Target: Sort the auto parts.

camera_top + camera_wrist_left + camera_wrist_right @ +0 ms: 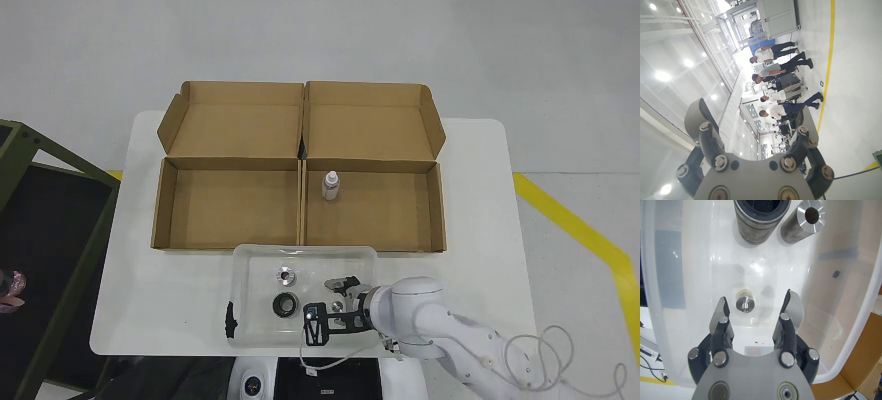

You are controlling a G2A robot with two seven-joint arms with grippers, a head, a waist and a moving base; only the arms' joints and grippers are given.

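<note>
The right claw (755, 303) is partly open and closing, fingers pointed downward. The right arm (470, 340) is stretched in from the near right corner. The left claw (751, 108) is spread open.

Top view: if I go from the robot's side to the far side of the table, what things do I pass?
Dark ring-shaped part → silver cylinder → small white bottle, standing in the right cardboard box.

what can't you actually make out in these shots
- small metal part: in the top view, too small to make out its exact shape.
- linear bearing: far end cut off by the right wrist view's edge.
- white bottle: too small in the top view to tell its contents.
</note>
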